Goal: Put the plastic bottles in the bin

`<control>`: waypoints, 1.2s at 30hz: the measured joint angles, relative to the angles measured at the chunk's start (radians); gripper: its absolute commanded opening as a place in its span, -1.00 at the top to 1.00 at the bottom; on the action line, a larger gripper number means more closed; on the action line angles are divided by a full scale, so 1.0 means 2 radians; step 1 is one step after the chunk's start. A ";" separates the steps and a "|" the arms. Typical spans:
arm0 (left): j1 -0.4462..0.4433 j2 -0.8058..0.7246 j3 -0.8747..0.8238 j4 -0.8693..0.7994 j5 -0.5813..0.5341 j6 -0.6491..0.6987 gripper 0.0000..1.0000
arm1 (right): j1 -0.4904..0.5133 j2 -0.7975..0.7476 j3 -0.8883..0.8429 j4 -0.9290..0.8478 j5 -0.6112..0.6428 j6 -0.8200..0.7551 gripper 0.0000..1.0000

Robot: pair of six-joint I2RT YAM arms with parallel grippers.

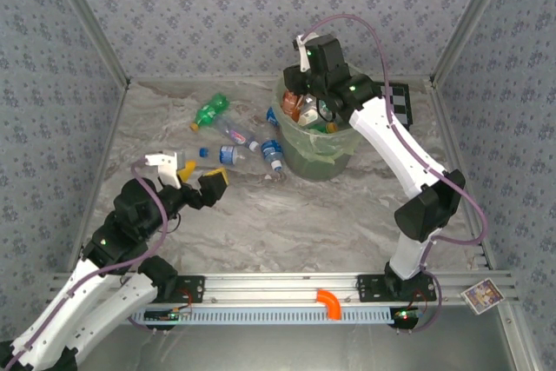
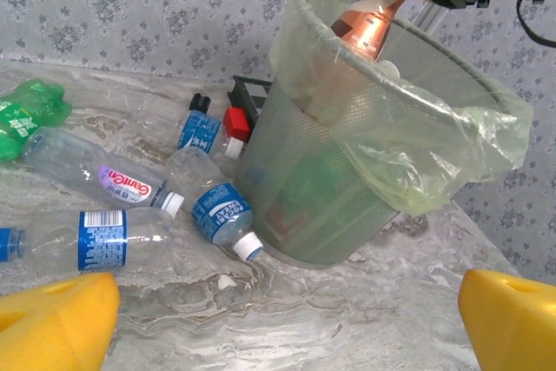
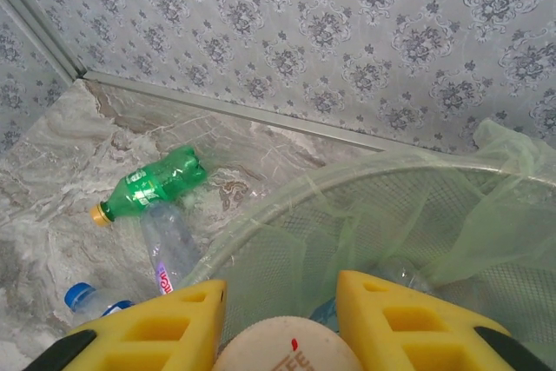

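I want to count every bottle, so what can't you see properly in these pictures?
- Top view: the right arm hides part of the inside of the round mesh bin with pale green bag liner.
- Right wrist view: the bottom edge cuts off the red-orange plastic bottle between the right yellow fingers.
- Left wrist view: the left edge cuts off one end of the clear blue-labelled plastic bottle.

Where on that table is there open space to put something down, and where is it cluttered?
The widest bare marble lies between the bin and the near rail. Another free strip runs along the back wall, behind the green bottle. It is crowded just left of the bin, where the clear bottles lie close together.
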 measured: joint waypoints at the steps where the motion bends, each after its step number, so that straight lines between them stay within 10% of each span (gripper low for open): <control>1: 0.000 0.000 -0.001 0.000 0.000 0.000 -1.00 | 0.000 0.000 0.000 0.000 0.000 0.000 0.44; 36: 0.000 0.003 -0.006 -0.004 -0.010 0.000 -0.99 | -0.098 0.050 0.046 0.041 -0.053 0.067 0.42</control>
